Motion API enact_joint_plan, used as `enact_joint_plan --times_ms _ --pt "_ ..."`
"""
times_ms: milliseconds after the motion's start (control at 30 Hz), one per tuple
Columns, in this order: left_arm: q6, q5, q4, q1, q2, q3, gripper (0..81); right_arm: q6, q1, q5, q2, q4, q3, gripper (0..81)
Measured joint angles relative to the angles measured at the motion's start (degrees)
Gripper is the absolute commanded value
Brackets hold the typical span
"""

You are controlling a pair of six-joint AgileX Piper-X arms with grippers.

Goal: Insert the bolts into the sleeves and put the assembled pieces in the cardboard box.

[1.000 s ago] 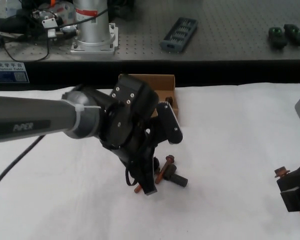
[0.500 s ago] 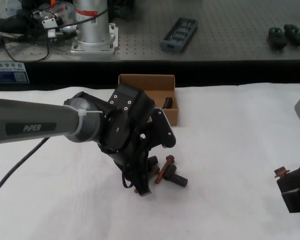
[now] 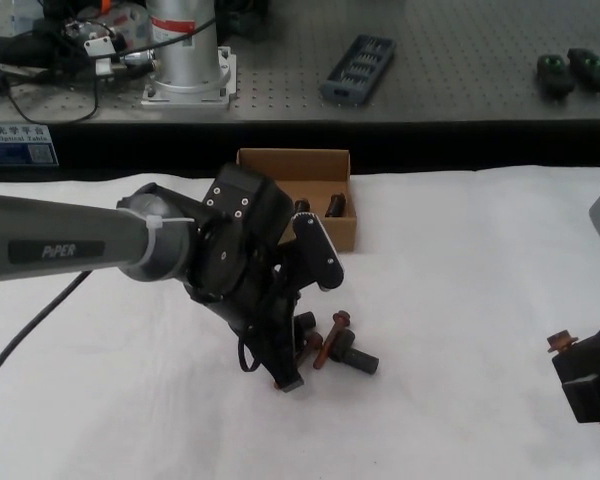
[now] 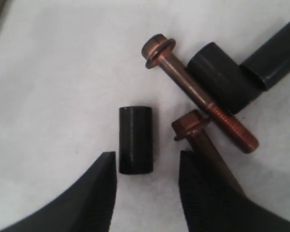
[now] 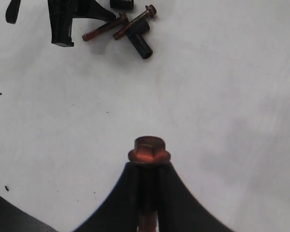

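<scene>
1. The left gripper (image 4: 147,162) stands parted around one sleeve (image 4: 136,139), with strips of white cloth (image 3: 460,300) bare on either side.
2. A bolt (image 4: 192,125) lies close beside that sleeve, its shank under one finger.
3. A second bolt (image 4: 199,96) and two more sleeves (image 4: 220,77) crowd beyond.
4. Open cloth runs from there to the right gripper (image 3: 585,388), clamped on a third bolt (image 3: 562,345).
5. The left wrist (image 3: 235,250) hangs before the cardboard box (image 3: 290,158).

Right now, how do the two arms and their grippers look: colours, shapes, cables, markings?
The left arm is a grey link with white lettering on a dark band, a white cable tie and a black screw-studded wrist housing; a black cable runs beneath it. The left gripper and the right gripper both have black fingers with curved inner edges.
</scene>
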Motion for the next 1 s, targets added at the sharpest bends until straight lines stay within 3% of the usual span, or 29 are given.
enact_joint_plan --times_ms 133,233,367,733,1000 --pt "-0.4 0.1 0.2 0.0 0.2 -0.3 28.3 0.0 -0.3 0.0 0.0 0.0 0.0 2.8" --pt "-0.5 0.4 0.3 0.0 0.2 -0.3 21.4 0.0 -0.6 0.0 0.0 0.0 0.0 2.8" --pt "-0.7 0.9 0.6 0.0 0.2 -0.3 1.1 -0.9 -1.3 0.0 0.0 0.0 0.0 2.8" --pt "-4.0 -2.2 1.0 -0.5 0.3 -2.0 0.7 -1.3 -1.3 0.0 0.0 0.0 0.0 2.8" --pt "-7.7 -3.8 5.8 -0.6 -9.8 -2.2 0.7 -1.3 -1.3 0.0 0.0 -0.5 0.0 2.8"
